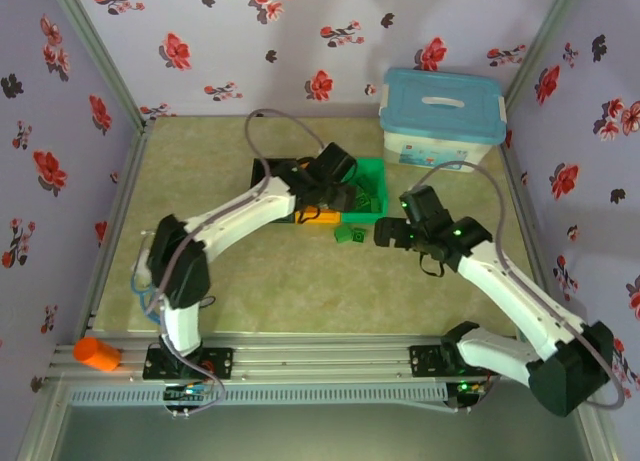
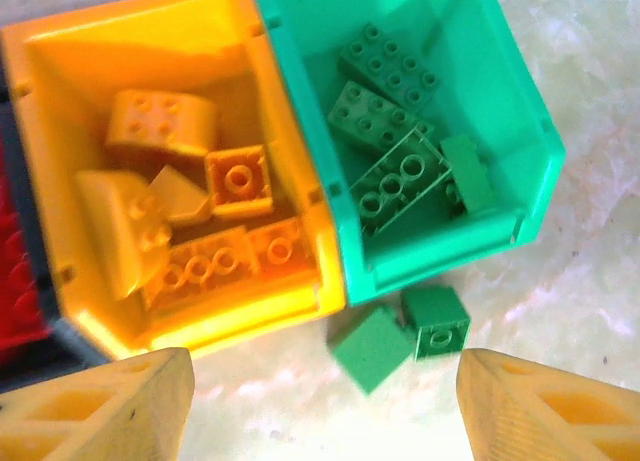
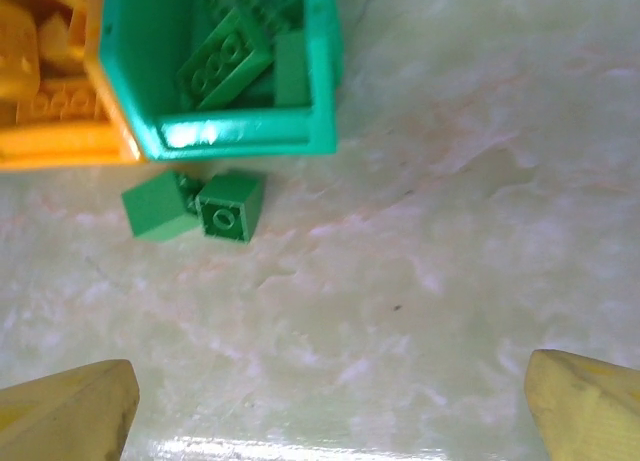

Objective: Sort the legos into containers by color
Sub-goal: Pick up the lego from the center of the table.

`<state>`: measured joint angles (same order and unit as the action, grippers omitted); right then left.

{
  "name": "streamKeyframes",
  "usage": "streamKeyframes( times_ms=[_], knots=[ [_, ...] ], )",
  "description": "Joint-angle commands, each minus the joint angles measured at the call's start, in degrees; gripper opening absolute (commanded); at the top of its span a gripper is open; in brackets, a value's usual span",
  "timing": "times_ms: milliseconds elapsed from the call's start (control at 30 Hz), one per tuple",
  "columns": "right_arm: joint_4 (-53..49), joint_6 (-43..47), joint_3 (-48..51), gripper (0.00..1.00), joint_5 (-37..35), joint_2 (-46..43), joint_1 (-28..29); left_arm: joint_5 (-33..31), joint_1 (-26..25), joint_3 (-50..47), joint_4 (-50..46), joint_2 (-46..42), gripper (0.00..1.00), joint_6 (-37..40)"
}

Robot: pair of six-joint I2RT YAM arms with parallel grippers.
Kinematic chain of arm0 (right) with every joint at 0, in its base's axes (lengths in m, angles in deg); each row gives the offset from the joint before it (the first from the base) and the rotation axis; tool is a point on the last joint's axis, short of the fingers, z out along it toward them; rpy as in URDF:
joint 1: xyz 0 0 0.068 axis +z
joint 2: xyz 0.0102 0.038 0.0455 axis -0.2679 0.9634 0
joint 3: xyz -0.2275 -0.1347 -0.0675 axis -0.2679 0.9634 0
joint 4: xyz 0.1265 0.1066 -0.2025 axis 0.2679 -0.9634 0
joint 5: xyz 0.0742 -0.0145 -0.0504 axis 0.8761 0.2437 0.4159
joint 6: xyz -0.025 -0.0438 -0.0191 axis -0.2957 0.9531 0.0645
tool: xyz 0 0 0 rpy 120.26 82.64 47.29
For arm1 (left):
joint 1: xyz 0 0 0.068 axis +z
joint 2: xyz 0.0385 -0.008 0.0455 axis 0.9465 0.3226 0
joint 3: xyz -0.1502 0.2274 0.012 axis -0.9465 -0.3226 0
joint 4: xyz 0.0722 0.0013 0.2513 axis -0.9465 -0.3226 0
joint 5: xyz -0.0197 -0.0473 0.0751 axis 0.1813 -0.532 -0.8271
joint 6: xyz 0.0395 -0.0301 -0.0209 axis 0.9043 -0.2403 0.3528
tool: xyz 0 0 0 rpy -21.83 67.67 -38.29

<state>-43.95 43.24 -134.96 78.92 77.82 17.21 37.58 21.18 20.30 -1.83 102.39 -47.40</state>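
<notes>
The green bin (image 1: 372, 171) (image 2: 520, 121) (image 3: 230, 136) holds several green legos (image 2: 390, 131). Beside it, the yellow-orange bin (image 1: 318, 219) (image 2: 300, 161) holds several yellow legos (image 2: 200, 211). A dark bin edge (image 2: 15, 131) with red legos (image 2: 20, 281) shows at the left. Two loose green legos (image 1: 350, 233) (image 2: 372, 347) (image 3: 231, 207) lie on the table just in front of the green bin. My left gripper (image 1: 342, 193) (image 2: 325, 381) hovers open above the bins, with nothing between its fingers. My right gripper (image 1: 385, 233) (image 3: 330, 381) stands open over bare table, to the right of the loose legos.
A large white box with a light blue lid (image 1: 442, 116) stands at the back right. An orange cylinder (image 1: 97, 354) lies on the rail at the near left. Flowered walls close in the table on three sides.
</notes>
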Motion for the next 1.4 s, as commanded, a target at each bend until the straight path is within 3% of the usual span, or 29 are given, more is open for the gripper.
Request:
streamKeyframes(
  times_ms=[0, 167, 667, 1033, 1367],
  knots=[
    [2.1, 1.7, -2.6, 0.99, 1.5, 4.9, 3.3, -1.3, 1.2, -9.8, 7.3, -7.6, 0.70, -2.4],
    [3.1, 3.3, -7.1, 0.99, 2.7, 14.6, 6.8, -1.4, 1.8, -22.9, 10.9, -17.6, 0.70, -3.4],
    [1.8, 6.0, -22.3, 0.93, 3.7, 38.1, 10.3, -3.4, 4.0, -46.0, 10.9, -39.0, 0.70, -8.7],
    [-1.4, 6.2, -31.0, 0.89, 0.2, 49.0, 11.8, -4.1, 5.9, -52.6, 9.1, -47.0, 0.69, -9.6],
    [-4.7, 6.3, -33.5, 0.87, -5.8, 54.0, 14.4, -4.1, 6.6, -54.2, 9.1, -48.5, 0.69, -9.6]
  ],
)
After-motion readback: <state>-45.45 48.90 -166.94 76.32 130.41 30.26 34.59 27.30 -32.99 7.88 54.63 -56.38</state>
